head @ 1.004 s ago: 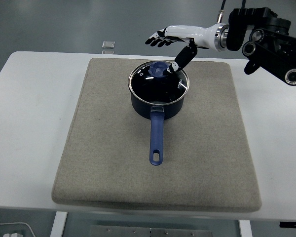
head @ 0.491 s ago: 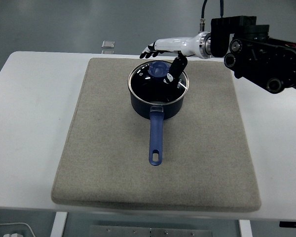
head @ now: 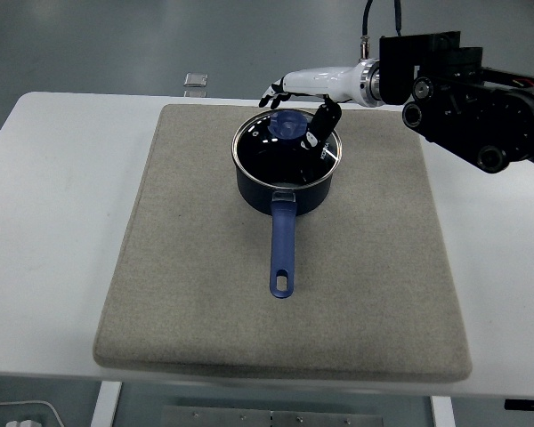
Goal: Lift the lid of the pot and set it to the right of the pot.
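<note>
A dark blue pot (head: 285,182) with a long blue handle (head: 283,249) stands on the grey mat, handle pointing toward the near edge. A glass lid (head: 280,151) with a blue knob (head: 289,124) sits on it. My right hand (head: 294,105), white with black fingers, hovers over the far side of the lid. Its fingers (head: 274,92) are spread past the knob and its thumb (head: 321,124) hangs down beside the knob's right. It holds nothing. The left arm is out of view.
The grey mat (head: 187,267) covers most of the white table (head: 53,205). A small clear object (head: 194,82) lies beyond the table's far edge at the left. The right arm's black body (head: 472,89) fills the upper right.
The right hand has moved down over the lid. The pot and lid have not moved.
</note>
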`<state>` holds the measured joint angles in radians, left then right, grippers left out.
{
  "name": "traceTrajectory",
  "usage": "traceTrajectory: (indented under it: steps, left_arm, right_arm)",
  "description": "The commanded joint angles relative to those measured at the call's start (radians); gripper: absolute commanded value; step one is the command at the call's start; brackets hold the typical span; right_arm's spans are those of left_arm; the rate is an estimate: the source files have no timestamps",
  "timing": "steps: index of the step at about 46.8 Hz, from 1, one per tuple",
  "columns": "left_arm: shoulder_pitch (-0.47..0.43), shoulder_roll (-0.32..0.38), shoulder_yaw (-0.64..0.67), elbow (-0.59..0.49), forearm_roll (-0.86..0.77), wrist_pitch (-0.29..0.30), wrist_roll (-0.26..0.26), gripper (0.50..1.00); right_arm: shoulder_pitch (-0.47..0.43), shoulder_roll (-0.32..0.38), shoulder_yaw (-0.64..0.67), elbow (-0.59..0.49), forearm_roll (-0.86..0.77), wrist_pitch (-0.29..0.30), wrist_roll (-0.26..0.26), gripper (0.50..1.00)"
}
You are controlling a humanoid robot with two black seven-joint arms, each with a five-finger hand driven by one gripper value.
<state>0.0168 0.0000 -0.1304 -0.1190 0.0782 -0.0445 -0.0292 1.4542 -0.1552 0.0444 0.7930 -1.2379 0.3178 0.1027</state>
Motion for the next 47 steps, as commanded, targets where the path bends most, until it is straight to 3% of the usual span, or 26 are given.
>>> traceTrajectory:
  steps: [1,13,33,47]
  left_arm:
    - [0.000,0.000,0.000,-0.001,0.000,0.000,0.000,1.000]
    - [0.000,0.000,0.000,0.001,0.000,0.000,0.000,1.000]
    - [0.000,0.000,0.000,-0.001,0.000,0.000,0.000,1.000]
    - [0.000,0.000,0.000,-0.001,0.000,0.000,0.000,1.000]
  right_arm:
    - [-0.001,0.000,0.000,0.000,0.000,-0.003,-0.001,0.850]
    - [0.002,0.000,0.000,0.000,0.000,-0.003,0.000,0.803]
    - [0.000,0.013,0.000,0.000,0.000,0.001,0.000,0.795]
    - [0.000,0.014,-0.001,0.000,-0.003,0.004,0.000,0.744]
